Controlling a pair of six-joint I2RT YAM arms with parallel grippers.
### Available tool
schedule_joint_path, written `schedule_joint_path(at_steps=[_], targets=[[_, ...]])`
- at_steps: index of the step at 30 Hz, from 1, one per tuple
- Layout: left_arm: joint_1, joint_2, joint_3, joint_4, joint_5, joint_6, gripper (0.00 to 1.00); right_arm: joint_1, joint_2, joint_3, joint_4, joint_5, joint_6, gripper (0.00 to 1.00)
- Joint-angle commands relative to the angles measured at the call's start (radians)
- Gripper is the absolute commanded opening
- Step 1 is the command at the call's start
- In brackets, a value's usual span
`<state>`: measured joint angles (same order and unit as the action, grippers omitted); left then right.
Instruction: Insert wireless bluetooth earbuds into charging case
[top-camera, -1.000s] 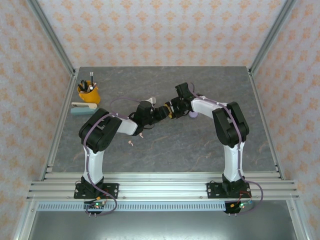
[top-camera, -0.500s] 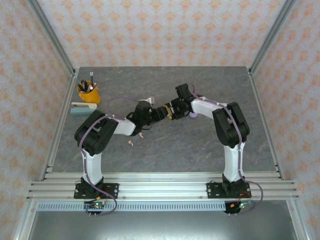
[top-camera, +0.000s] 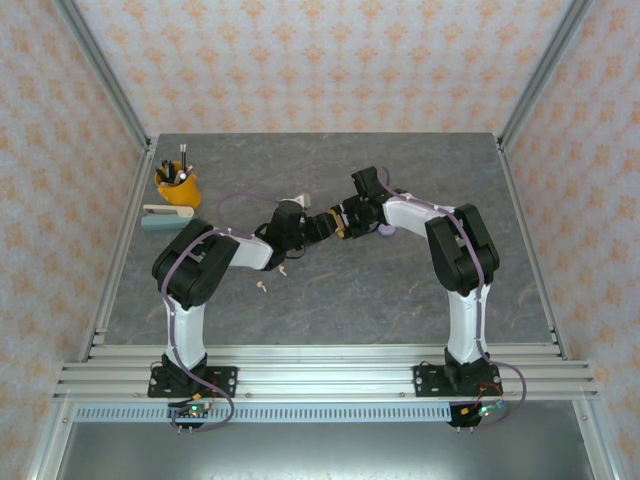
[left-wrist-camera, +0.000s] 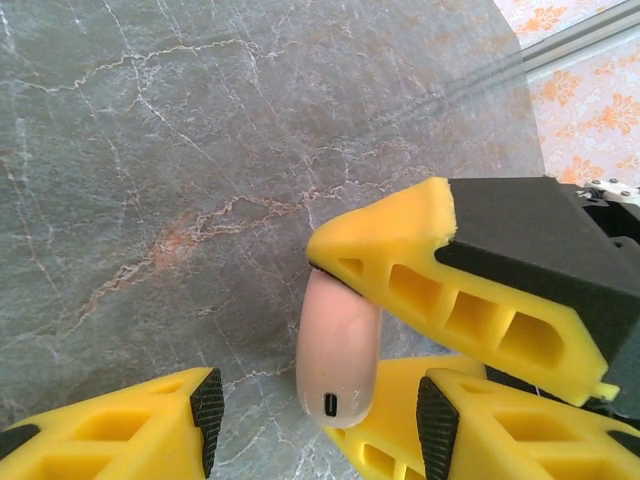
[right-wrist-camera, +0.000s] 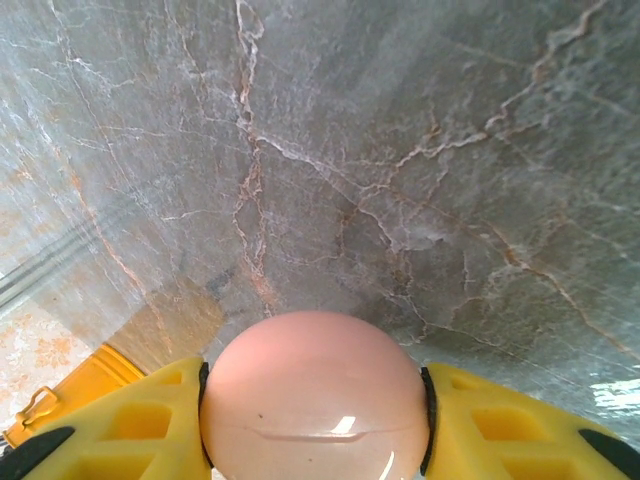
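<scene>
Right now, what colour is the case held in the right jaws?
Pale pink, glossy. The case shows best in the right wrist view.

The desk (right-wrist-camera: 400, 150) looks like grey veined stone, smooth with a dull sheen. The pink charging case (right-wrist-camera: 315, 395) is smooth, glossy plastic. The yellow fingers (left-wrist-camera: 110, 430) look like matt ribbed plastic, and their black pads (left-wrist-camera: 207, 405) are dull and finely grained. The rails (top-camera: 320, 375) along the desk's near edge are brushed metal.
</scene>
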<state>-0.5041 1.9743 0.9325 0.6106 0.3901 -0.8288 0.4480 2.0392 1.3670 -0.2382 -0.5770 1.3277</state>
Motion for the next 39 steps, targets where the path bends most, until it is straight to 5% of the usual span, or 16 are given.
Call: schedule_joint_path(at_steps=[1,39], targets=[[-0.008,0.008,-0.005,0.025,0.006,0.005,0.56,-0.005,-0.030,-0.001,0.017,-0.011,0.013,0.45],[-0.023,0.070,0.104,-0.008,0.003,0.011,0.51,-0.006,-0.034,-0.019,0.032,-0.024,0.012,0.44]])
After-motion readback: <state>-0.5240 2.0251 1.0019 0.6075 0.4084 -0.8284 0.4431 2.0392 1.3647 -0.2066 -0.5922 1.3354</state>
